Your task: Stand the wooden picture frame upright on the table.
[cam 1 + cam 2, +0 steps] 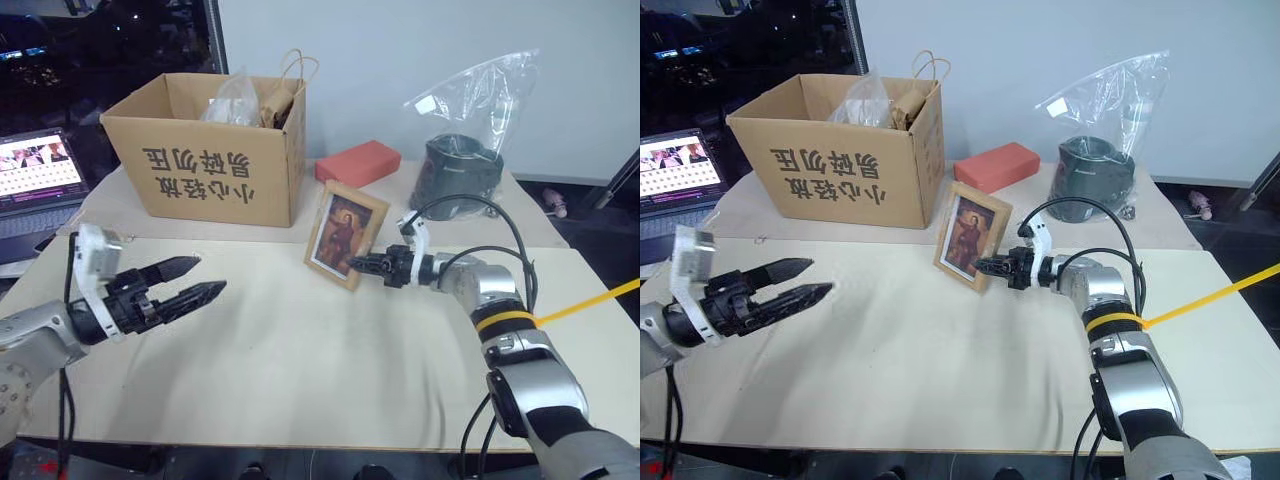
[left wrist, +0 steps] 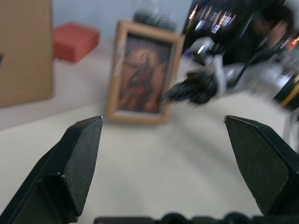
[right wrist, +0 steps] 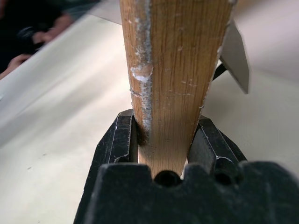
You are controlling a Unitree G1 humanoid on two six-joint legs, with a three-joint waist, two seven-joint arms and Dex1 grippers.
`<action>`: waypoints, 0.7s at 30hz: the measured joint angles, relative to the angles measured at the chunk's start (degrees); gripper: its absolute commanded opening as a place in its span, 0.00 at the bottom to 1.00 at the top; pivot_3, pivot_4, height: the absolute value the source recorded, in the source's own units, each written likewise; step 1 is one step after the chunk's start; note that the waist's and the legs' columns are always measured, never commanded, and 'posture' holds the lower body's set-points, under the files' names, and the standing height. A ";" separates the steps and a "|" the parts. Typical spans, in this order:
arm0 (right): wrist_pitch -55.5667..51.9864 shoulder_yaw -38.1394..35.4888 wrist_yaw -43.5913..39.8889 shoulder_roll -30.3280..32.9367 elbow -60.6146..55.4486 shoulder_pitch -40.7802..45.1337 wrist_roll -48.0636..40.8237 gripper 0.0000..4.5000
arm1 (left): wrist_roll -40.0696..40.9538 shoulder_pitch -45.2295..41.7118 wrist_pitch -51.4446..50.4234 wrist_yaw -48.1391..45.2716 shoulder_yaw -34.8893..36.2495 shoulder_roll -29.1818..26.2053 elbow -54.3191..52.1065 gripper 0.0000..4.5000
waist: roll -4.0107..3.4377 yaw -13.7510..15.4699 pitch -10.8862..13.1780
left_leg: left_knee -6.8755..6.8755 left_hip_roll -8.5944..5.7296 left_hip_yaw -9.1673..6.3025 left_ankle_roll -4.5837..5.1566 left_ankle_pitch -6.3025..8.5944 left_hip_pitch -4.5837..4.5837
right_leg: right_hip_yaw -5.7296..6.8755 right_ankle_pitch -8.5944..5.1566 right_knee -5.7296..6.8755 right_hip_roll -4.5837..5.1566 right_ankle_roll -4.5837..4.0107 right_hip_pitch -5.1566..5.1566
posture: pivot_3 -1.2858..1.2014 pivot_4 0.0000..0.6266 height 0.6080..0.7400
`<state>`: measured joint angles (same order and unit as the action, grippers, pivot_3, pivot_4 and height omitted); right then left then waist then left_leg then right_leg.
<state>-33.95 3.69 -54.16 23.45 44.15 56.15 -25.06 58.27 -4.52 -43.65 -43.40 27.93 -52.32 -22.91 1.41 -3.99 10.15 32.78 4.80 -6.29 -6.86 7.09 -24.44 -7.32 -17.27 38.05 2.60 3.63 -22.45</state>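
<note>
Both arms are silver-grey metal with rounded joint housings. The right arm (image 1: 500, 320) carries a yellow band and looping black cables. Each tool, left tool (image 1: 195, 282) and right tool (image 1: 362, 263), has two black tapered fingers and a white bracket.

Table (image 1: 300, 370): pale beige top, seam running left-right just past the middle. Frame (image 1: 346, 234) is held tilted in the right tool near centre, picture side facing near. Far left: open cardboard box (image 1: 205, 150), printing on its near face. Red block (image 1: 358, 162) far centre, just right of the box. Dark pot (image 1: 460, 176) in a clear bag (image 1: 480, 95) far right. Laptop (image 1: 38, 180) beside the left edge.
</note>
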 measured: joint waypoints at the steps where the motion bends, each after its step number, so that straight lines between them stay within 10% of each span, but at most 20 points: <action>1: 0.02 -0.28 -0.24 -0.21 0.68 0.26 0.29 0.27 | -0.78 -0.01 0.20 -0.38 -0.39 0.07 0.26 1.00 | 0.00 -0.10 0.00 | 0.00 0.00 0.00 0.00 0.00 -0.01 | 0.00 -0.03 0.01 0.00 0.05 -0.02 | 0.52 0.24 1.00; 21: -6.20 2.41 -5.33 -1.98 -14.80 -7.28 5.78 0.27 | -9.93 1.44 2.52 -8.92 -5.06 0.01 2.33 1.00 | 0.01 -0.87 -0.02 | 0.00 0.04 0.00 0.01 0.01 0.15 | 0.00 -0.19 0.04 -0.04 0.29 0.10 | 0.52 0.24 1.00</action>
<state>-40.15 6.09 -59.49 21.48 29.35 48.87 -19.28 48.34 -3.09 -41.14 -52.32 22.87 -52.31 -20.58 1.42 -4.85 10.13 32.78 4.84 -6.29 -6.85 7.10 -24.28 -7.32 -17.46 38.09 2.56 3.92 -22.34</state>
